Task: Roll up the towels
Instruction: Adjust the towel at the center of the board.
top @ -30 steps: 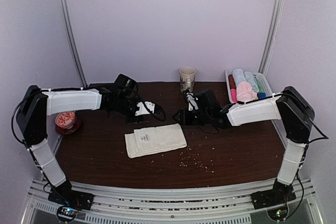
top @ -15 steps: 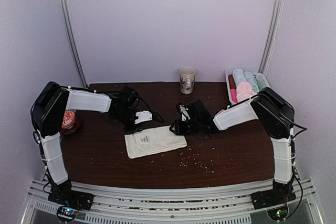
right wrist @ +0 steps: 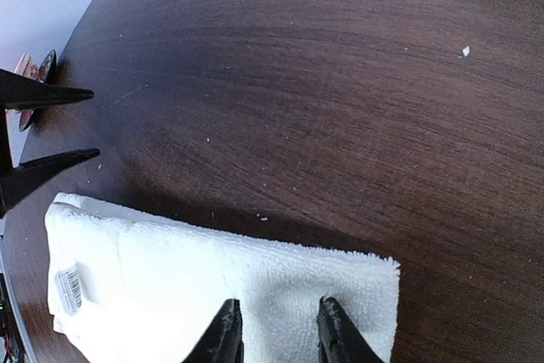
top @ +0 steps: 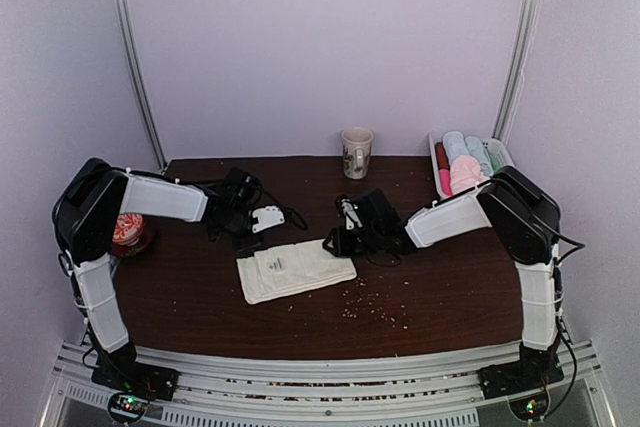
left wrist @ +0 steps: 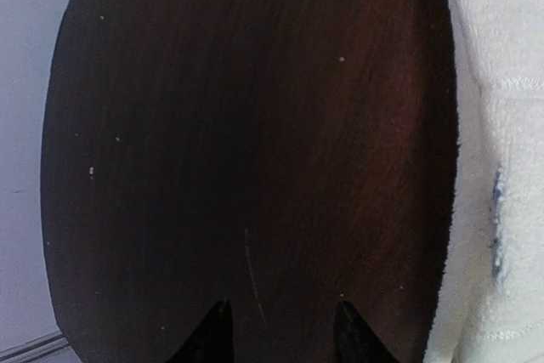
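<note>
Robotics lab test cell: a left arm (top: 160, 197) and a right arm (top: 455, 219), white and black with loose cables, are sitting bolted to a slotted aluminium rail (top: 330, 362) at the near edge of a dark wooden table (top: 450, 287). Bare pale lilac panels (top: 330, 37) and metal poles (top: 135, 77) are closing in the booth. A mug (top: 356, 152) and a tray (top: 432, 152) of rolled towels (top: 463, 152) are waiting at the back.

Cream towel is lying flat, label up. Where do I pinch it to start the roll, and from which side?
Probably the far long edge of the cream towel, near its right corner, coming down from the far side. It lies flat and folded, so only an edge offers anything to pinch. The right gripper hangs open just above that end.
</note>
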Controlling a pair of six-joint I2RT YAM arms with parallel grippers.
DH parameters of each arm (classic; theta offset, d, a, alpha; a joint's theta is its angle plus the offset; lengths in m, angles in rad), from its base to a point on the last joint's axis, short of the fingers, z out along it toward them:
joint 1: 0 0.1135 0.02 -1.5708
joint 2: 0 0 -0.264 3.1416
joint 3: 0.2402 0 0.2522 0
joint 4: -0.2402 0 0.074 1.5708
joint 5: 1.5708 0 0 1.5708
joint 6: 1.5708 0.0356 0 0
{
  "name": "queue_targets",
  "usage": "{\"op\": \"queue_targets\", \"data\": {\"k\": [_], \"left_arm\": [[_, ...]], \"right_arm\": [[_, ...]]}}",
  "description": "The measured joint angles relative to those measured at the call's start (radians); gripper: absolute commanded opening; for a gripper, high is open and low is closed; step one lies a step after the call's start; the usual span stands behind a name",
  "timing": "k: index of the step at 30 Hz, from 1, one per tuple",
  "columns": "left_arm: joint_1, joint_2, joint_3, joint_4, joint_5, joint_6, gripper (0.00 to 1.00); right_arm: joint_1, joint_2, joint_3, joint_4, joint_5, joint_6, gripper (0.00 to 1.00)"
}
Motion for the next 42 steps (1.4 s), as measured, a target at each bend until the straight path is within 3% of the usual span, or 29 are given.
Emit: {"op": "queue_targets", "data": {"k": [3,8,9,14,21,36,42], "left_arm": [[0.0,-0.065,0.002,0.001,0.024,-0.018,0.34],[0.002,-0.173,0.055,-0.018,0.219,-0.043,0.02],[0.002,-0.183,0.07,-0.026,0.268,-0.043,0.0],[0.001,-0.158,0.114,-0.084,0.431,-0.036,0.0],[0.001,-0.044,0.082,-0.203,0.507,0.001,0.0],[0.0,0.02,0.007,-0.132,0.351,-0.008,0.0],[0.006,0.02,0.02,-0.141,0.365,-0.002,0.59]], "right_arm": [[0.0,-0.008,0.0,-0.016,0.002,-0.003,0.31],[0.0,-0.018,0.0,-0.026,0.003,-0.005,0.31],[0.0,-0.018,0.0,-0.029,0.003,-0.005,0.31],[0.0,-0.018,0.0,-0.036,0.006,-0.005,0.31],[0.0,-0.018,0.0,-0.039,0.016,-0.005,0.31],[0.0,-0.018,0.0,-0.047,0.023,-0.006,0.31],[0.0,-0.02,0.0,-0.06,0.037,-0.019,0.31]]}}
